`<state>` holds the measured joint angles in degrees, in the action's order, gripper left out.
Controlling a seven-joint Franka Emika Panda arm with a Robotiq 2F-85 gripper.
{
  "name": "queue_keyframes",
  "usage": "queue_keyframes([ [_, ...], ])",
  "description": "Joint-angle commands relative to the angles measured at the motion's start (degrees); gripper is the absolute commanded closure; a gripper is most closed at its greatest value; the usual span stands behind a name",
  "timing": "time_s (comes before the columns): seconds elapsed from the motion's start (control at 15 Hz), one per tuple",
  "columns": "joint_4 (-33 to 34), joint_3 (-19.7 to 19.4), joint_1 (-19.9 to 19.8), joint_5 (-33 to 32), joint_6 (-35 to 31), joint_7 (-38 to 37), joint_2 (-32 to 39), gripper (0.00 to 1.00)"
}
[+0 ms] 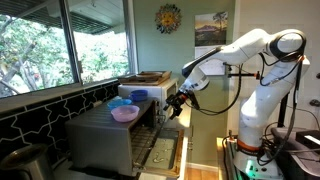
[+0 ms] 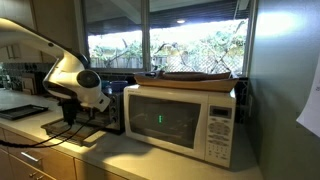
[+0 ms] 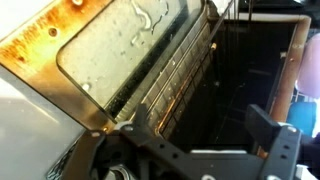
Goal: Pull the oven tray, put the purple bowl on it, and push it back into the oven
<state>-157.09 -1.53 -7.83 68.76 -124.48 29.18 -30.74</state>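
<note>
The oven [image 1: 105, 140] sits grey and boxy on the surface [image 2: 150, 155] below the window [image 1: 50, 40], and its door [image 1: 162, 150] is dropped all the way down. The white arm [image 1: 250, 50] reaches across from the side, and the gripper [image 1: 178, 103] hangs right in front of the open mouth, just above the lowered door.

In the wrist view the gripper [image 3: 210, 150] has its jaws spread wide. The two dark fingers [image 3: 150, 140] stand well apart at the bottom of the picture, with nothing between them but the dark cavity. It's empty and has no hold on anything.

The door's glass pane [image 3: 130, 50] fills the upper left of that view, streaked and reflecting light. Just past it the oven tray [image 3: 185, 78] shows as thin metal bars lying across the mouth of the cavity. How far out it sits, I can't tell from here.

The purple bowl [image 1: 124, 114] is up on the oven's flat top near the front edge, upright. So it's on the roof, not on the tray. A blue bowl [image 1: 138, 96] sits just behind it, close by.

In an exterior view, a white microwave [image 2: 185, 120] takes up the middle, with a flat brown board [image 2: 195, 77] lying on top. The arm [image 2: 70, 75] bends down beside it. The gripper is dark there but can be made out.
</note>
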Motion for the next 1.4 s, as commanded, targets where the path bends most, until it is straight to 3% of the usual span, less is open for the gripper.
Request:
queue_keyframes([
  [0.0, -0.25, -1.34, -1.05, -11.34, 5.09, -6.80, -6.90, 0.00],
  [0.2, -2.37, -1.62, -0.97, -17.74, 8.58, -10.88, -14.46, 0.00],
  [0.47, -0.65, -0.80, 0.76, -19.28, 8.81, -13.52, -18.62, 0.00],
  [0.6, 0.06, 1.49, 1.68, -16.73, 4.21, -14.82, -19.14, 0.00],
  [0.67, 0.48, -1.21, 1.72, -18.32, 6.80, -13.04, -17.40, 0.00],
  [1.07, 0.73, 0.25, 2.68, -18.34, 4.55, -14.60, -18.62, 0.00],
  [1.33, 6.34, 3.45, 5.17, -22.64, 5.30, -14.80, -17.51, 0.00],
])
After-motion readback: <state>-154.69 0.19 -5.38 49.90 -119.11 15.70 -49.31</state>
